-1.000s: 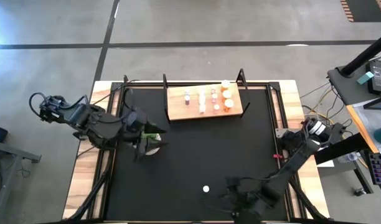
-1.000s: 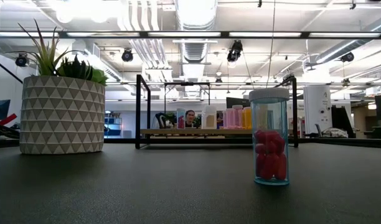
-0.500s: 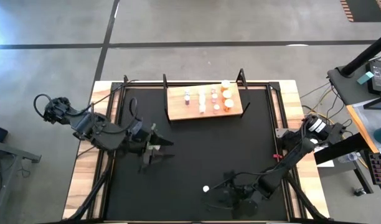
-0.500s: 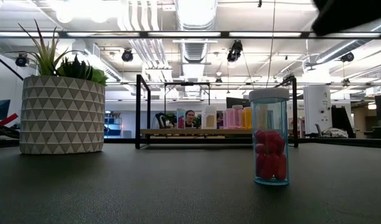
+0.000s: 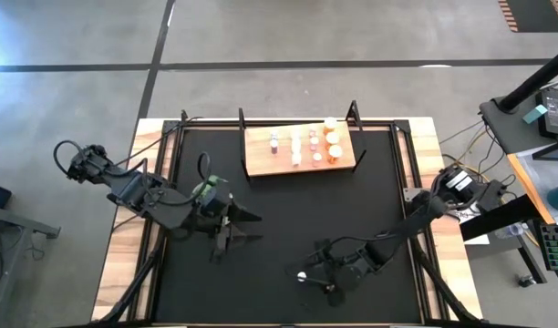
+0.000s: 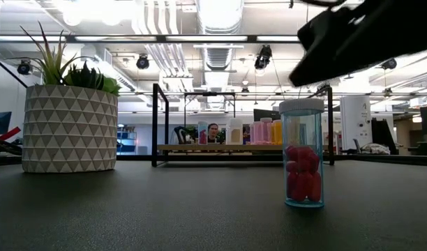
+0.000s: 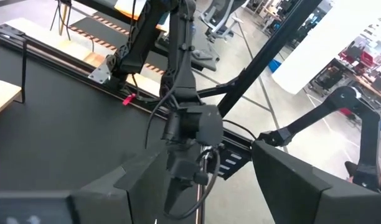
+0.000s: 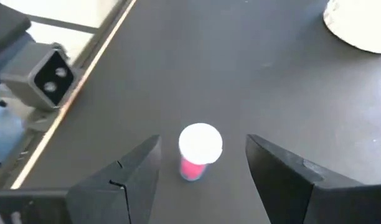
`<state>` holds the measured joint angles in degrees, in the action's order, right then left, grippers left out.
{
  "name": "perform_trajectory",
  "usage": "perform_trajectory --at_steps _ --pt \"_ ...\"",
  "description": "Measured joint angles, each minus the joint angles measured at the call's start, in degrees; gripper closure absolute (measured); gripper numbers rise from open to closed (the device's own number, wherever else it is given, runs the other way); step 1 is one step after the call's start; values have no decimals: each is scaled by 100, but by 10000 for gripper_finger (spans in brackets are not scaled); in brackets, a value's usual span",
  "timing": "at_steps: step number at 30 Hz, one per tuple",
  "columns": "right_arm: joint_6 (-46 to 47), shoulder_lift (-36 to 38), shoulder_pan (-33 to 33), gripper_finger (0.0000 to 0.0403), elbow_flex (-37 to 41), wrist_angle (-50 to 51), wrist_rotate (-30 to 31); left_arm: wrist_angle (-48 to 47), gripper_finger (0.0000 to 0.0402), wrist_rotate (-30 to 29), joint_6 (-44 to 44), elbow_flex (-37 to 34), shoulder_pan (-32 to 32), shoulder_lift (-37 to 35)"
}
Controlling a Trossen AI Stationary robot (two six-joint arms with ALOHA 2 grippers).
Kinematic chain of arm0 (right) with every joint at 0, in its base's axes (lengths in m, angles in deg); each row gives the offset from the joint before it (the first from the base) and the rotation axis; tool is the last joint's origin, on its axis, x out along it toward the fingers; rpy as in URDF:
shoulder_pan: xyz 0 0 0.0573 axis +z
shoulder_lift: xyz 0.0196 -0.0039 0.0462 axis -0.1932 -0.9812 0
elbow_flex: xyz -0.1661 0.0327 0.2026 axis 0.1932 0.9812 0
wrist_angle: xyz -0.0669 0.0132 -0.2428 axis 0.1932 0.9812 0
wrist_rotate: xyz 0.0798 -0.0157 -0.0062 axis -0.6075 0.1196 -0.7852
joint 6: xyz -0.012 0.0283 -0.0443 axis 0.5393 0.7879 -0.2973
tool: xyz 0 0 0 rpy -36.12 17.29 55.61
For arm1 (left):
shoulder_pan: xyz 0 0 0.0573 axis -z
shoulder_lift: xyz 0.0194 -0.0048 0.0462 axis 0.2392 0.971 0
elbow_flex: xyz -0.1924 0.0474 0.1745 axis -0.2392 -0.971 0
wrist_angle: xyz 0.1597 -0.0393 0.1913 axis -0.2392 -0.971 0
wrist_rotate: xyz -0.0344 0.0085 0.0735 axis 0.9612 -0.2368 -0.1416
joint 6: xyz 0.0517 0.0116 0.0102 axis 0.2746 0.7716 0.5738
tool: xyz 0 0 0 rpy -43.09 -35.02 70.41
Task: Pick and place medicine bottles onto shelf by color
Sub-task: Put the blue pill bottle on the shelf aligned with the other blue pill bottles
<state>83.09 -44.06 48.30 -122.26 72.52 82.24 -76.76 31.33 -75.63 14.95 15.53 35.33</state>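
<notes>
one blue bottle [image 8: 200, 153] stands upright and alone on the black table [image 5: 352, 210], well apart from the shelf [image 5: 300, 153] where the other bottles [image 5: 314, 144] already stand in colour groups, so this looks like the last one to fetch. the right gripper [image 8: 200, 177] is over it with its fingers [image 8: 131, 180] spread wider than the cap, empty, one to each side, which suits a straddling grab from above. in the right wrist view the bottle sits between the two fingers, a touch nearer one than the other and a little ahead of the tips, touching neither. the low view shows the arm's dark bulk just above the cap, not yet down around the body.

the left gripper [image 5: 235, 226] waits near the plant [image 5: 206, 189], fingers wide and holding nothing, clear of the right arm's path to the shelf. the left end of the shelf is probably where the bottle belongs.
</notes>
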Motion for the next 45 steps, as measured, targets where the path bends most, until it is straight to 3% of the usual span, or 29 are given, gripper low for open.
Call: perform_trajectory --at_steps 7,19,24,31,45 --pt "-40 -319 -269 179 13 -413 -593 1 182 -11 2 0 0 -2" --pt "-125 -393 -471 179 13 -537 -608 -4 182 -17 4 0 0 -2" --pt "-6 -395 -529 179 74 -533 -971 -6 182 -15 4 0 0 -2" --pt "70 -398 -524 182 109 -539 -1001 -6 182 -15 6 0 0 -2" --pt "165 -398 -533 281 109 -537 -1001 -8 182 -11 31 0 0 -3"
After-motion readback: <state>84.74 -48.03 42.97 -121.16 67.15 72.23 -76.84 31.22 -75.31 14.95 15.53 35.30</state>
